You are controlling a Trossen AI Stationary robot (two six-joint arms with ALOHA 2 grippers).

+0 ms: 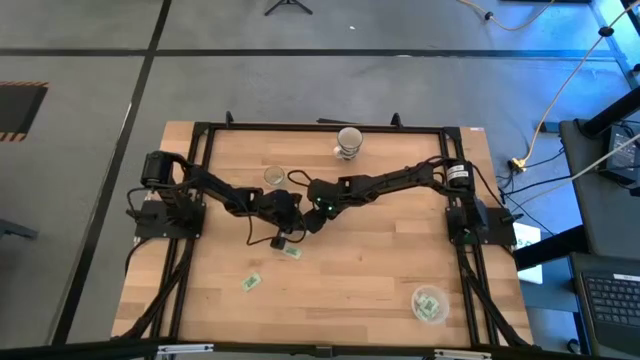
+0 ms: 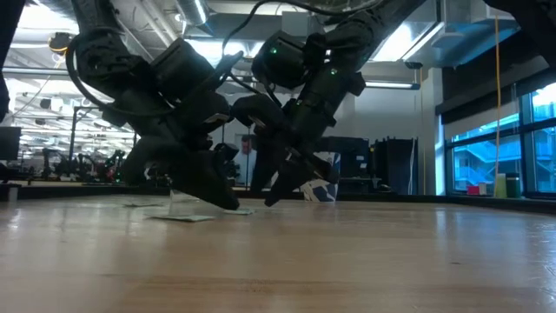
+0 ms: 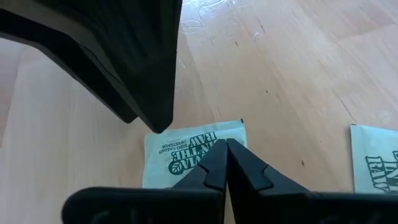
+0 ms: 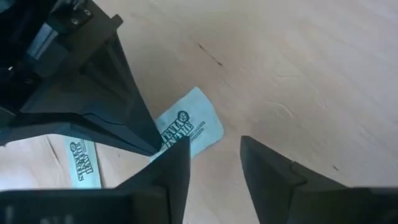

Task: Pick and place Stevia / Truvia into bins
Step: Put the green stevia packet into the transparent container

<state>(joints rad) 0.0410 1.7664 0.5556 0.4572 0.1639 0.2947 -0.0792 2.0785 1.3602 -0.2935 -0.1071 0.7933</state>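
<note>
— Stevia sachets, small flat white paper packets with green print: we read "IN THE RAW" on one at mid-table, pinched in our left gripper's closed fingertips.

— We count two more loose. Our right gripper stands open just beside, empty. The clear round plastic tub holds more.

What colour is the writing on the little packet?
Dark green on white, clearest on the sachet in the left wrist view.

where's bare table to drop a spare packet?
Free: bare wood between the loose sachet and the clear tub, and the far-right stretch beyond the cup. Crowded: mid-table, where the left gripper and right gripper meet over a sachet.
</note>
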